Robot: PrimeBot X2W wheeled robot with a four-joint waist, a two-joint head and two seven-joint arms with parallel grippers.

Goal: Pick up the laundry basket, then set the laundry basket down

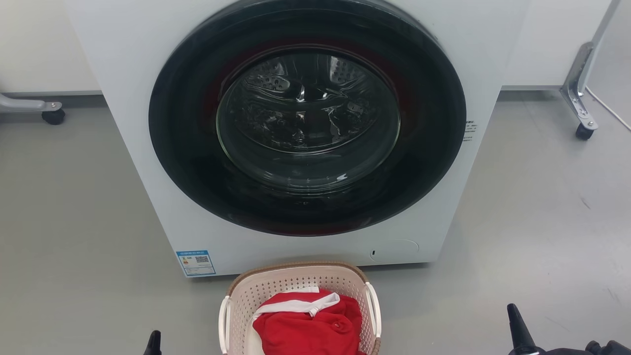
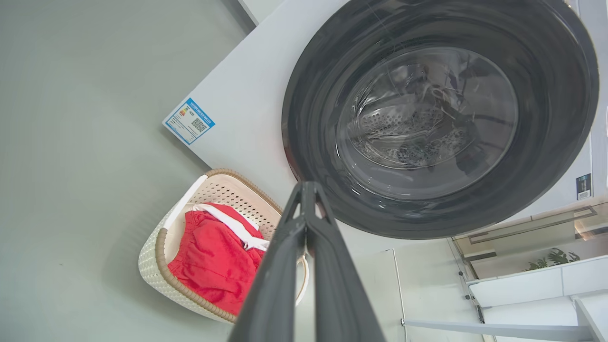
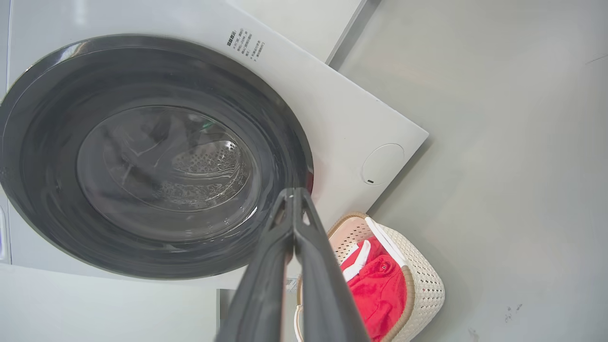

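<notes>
The laundry basket (image 1: 283, 285) stands on the grey floor just in front of the washing machine, at the bottom middle of the head view. It is cream, perforated, with a brown rim and white side handles. A red garment (image 1: 305, 330) with a white band lies in it. My left gripper (image 1: 154, 341) is low at the basket's left, apart from it. My right gripper (image 1: 515, 318) is farther off on the right. The left wrist view has the left gripper (image 2: 308, 187) shut and empty above the laundry basket (image 2: 151, 266). The right gripper (image 3: 294, 192) is likewise shut, with the laundry basket (image 3: 425, 280) below it.
A white front-loading washing machine (image 1: 125, 148) with its dark round door (image 1: 308, 118) shut stands right behind the basket. A wheeled metal leg (image 1: 581, 113) is at the far right and a castor (image 1: 53, 116) at the far left. Open grey floor (image 1: 542, 222) lies on both sides.
</notes>
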